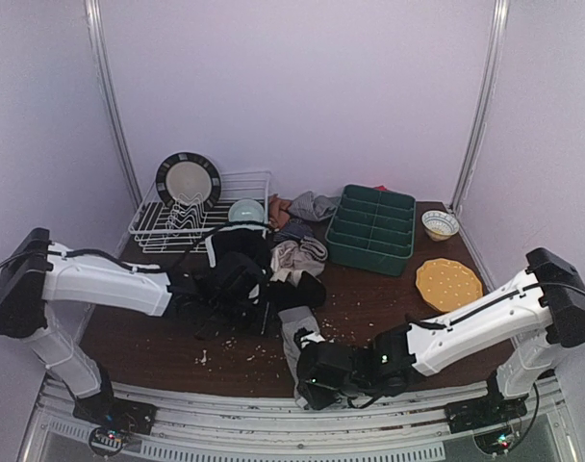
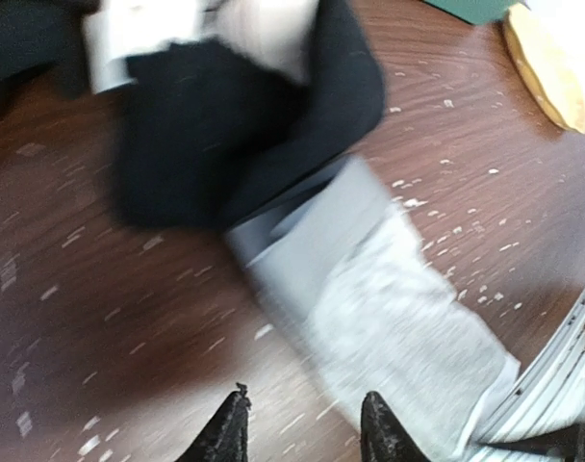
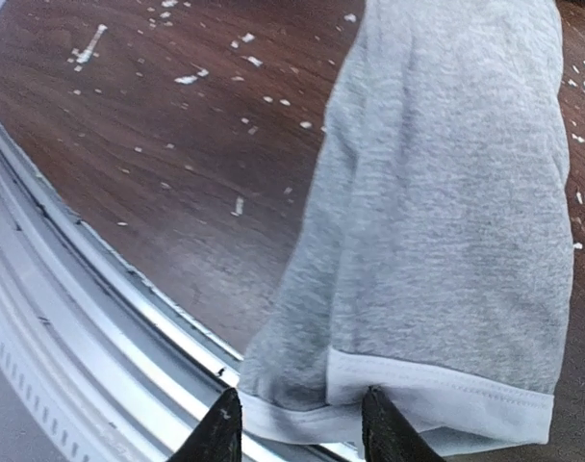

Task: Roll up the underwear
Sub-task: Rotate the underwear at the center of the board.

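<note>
A light grey underwear (image 1: 297,332) lies stretched out near the table's front edge; it also fills the right wrist view (image 3: 446,212) and shows in the blurred left wrist view (image 2: 389,308). Its white hem lies between the tips of my open right gripper (image 3: 302,428), and the jaws stand apart. A black underwear (image 2: 235,125) lies just behind the grey one, with a beige one (image 1: 297,255) farther back. More garments are piled at the rear (image 1: 310,205). My left gripper (image 2: 305,428) is open over bare table beside the grey piece.
At the back left stands a white dish rack (image 1: 237,181) holding a dark-rimmed plate (image 1: 188,180). A green divided tray (image 1: 372,228), a small bowl (image 1: 440,224) and a yellow plate (image 1: 448,284) sit to the right. White crumbs dot the wood. The metal rail (image 3: 71,289) edges the table front.
</note>
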You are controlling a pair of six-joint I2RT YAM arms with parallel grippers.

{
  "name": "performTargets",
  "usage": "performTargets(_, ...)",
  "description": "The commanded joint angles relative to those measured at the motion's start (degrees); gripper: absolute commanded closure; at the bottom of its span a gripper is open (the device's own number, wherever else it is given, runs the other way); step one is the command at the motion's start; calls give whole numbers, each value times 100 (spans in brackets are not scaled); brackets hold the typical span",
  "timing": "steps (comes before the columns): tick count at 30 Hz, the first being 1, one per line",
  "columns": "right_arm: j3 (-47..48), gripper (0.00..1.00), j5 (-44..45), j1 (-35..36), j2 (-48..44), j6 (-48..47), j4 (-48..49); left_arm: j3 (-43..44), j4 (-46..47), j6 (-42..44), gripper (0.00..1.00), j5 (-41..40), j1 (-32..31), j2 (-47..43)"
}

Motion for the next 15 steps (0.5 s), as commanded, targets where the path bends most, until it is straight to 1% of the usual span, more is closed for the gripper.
performTargets(1,-5,59,400,-122,182,79,-505,-575,-166,-243,62,-608,-15,-876)
performTargets(4,-301,60,559,-213,48,144,-646,-804,-307,-232,60,-781,-14,-1245)
performTargets(7,-595,60,630,-345,-112,149,-776,-852,-425,-170,58,-912,-15,-1393)
performTargets(11,-878,60,653,-568,-264,-5,-950,-696,-464,27,55,-976,-16,-1319)
performTargets(15,-1071,60,734,-843,-517,-281,-1238,-245,-560,273,54,-976,-13,-1008)
